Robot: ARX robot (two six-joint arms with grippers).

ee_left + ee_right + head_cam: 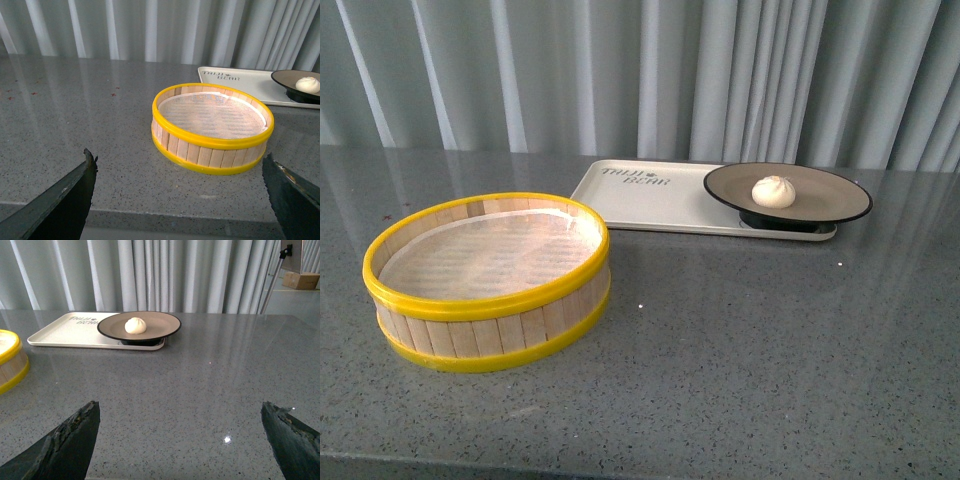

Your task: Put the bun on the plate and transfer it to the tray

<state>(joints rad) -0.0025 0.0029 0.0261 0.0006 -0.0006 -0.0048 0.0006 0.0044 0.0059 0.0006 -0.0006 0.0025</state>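
Sitting on the plate (pixel 825 200) at the tray's (pixel 630 205) far end, the bun (pixel 773 191) could tip off that overhanging rim if nudged, though both grippers (pixel 180 200) (pixel 180 440) hang spread, empty

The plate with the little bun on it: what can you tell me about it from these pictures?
The plate is round and shallow, matte grey-beige inside with a thin black rim and a dark underside. It sits upright on the right end of the cream tray, its rim overhanging the tray's edge. A small white bun rests near its middle. Nothing else touches it; both tools are well away from it.
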